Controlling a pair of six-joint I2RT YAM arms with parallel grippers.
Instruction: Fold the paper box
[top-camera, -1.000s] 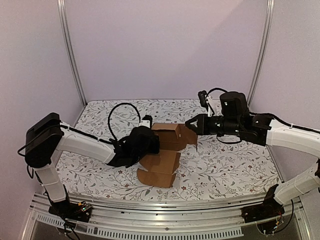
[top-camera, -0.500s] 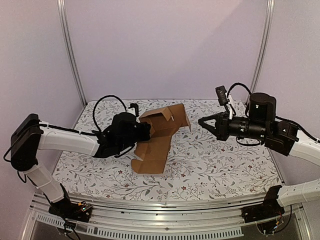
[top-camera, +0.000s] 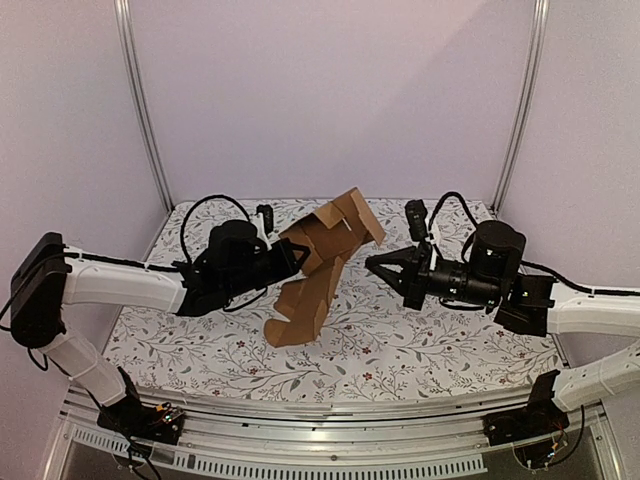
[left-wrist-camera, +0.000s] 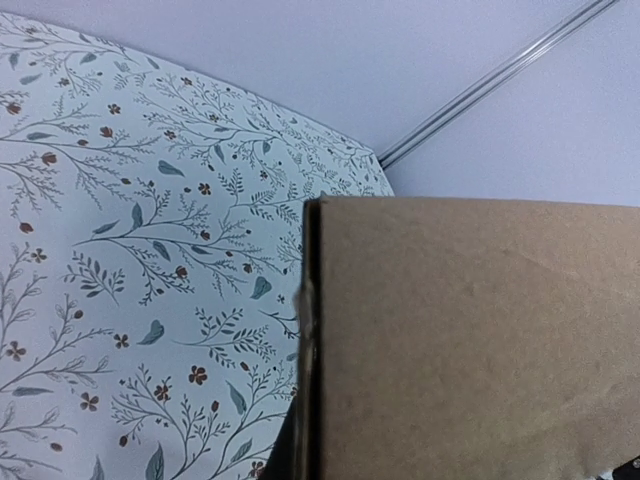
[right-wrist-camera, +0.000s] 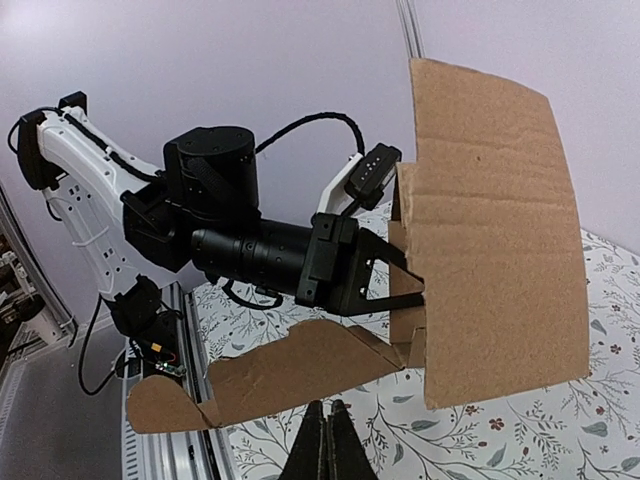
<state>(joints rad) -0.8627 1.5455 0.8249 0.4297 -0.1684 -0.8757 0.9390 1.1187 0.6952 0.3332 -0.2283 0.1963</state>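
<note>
The paper box (top-camera: 305, 300) hangs half-formed over the middle of the surface (top-camera: 420, 330), tilted. Its long axis runs from a low flap toward the near edge up to the open carton end, which leans toward the far edge and to my right. I cannot tell whether the low flap touches the surface or hangs just above it.

The left pincer (top-camera: 288, 258) comes in from the left and pinches one wall of the box about midway along. In the right wrist view its fingers (right-wrist-camera: 395, 290) sit clamped on the cardboard edge, and in the left wrist view a brown panel fills the lower right of the picture.

The right pincer (top-camera: 372, 264) points at the box from the right, near its upper flaps but apart from them. Its fingers are pressed together and hold nothing.

As I judge it, the right arm is the free one. The raised flaps lie straight ahead of its tip, so a push from that closed tip would fold them inward.
</note>
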